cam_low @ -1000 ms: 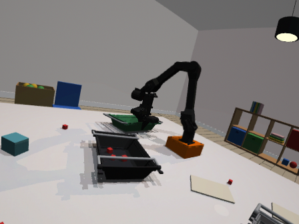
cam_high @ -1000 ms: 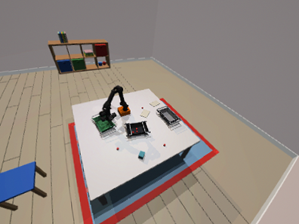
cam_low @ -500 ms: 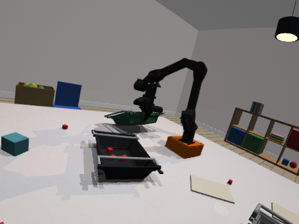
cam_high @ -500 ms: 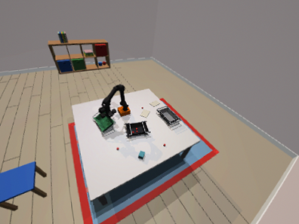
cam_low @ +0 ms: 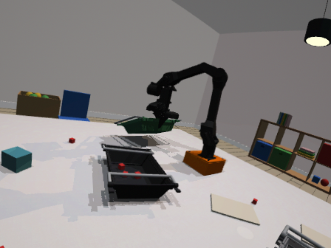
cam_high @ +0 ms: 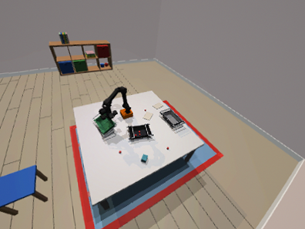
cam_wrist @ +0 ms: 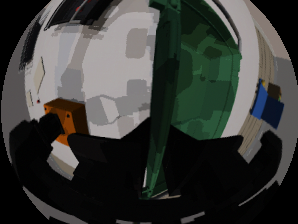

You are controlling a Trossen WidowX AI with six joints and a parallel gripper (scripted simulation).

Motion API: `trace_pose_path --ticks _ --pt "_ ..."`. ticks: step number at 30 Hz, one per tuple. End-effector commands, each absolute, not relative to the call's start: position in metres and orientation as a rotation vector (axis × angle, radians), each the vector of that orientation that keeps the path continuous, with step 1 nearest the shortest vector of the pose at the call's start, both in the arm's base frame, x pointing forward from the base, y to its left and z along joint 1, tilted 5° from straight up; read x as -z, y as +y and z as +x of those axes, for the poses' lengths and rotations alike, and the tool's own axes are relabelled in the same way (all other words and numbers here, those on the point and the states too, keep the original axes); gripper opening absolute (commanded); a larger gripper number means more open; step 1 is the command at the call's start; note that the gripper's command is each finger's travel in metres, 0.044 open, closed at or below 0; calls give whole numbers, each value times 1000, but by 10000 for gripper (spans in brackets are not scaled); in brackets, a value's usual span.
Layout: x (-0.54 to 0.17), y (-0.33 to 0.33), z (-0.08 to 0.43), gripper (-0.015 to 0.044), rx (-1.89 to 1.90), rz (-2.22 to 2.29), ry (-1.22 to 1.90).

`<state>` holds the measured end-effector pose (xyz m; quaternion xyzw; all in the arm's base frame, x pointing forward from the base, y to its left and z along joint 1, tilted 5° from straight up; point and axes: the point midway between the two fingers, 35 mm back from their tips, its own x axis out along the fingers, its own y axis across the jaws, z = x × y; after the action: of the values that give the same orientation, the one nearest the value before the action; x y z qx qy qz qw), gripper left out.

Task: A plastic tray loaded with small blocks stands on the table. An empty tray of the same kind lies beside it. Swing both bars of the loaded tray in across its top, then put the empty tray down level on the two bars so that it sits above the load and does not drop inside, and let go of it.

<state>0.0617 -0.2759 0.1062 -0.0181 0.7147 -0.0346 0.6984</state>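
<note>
The loaded black tray (cam_high: 140,136) (cam_low: 137,192) stands on the table with several small red blocks inside. Its two wire bars lie across its top, one near each end; the nearer bar (cam_low: 142,175) shows clearly in the exterior view. The empty green tray (cam_high: 103,125) (cam_low: 145,126) (cam_wrist: 202,95) hangs a little above the table beyond it, with a shadow beneath. My gripper (cam_high: 109,117) (cam_low: 161,125) (cam_wrist: 153,120) is shut on a long side wall of the green tray, one finger on each side of the wall. The fingertips are partly hidden by the wall.
A grey tray with wire bars (cam_high: 172,119) stands at the table's right edge. A teal block (cam_high: 144,158) (cam_low: 16,159), scattered red cubes and two beige plates (cam_high: 148,116) (cam_low: 235,209) lie on the table. The arm's orange base (cam_high: 126,113) (cam_low: 205,163) is beside the green tray.
</note>
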Motion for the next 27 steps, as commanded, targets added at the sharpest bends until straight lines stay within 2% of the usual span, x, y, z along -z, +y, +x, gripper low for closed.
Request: trace_pose_path --ticks 1,18,27 --pt "-127 -288 65 0 105 -58 1584" --pt "-188 -309 72 0 106 -60 1583" --pt "-190 -309 72 0 106 -60 1583"
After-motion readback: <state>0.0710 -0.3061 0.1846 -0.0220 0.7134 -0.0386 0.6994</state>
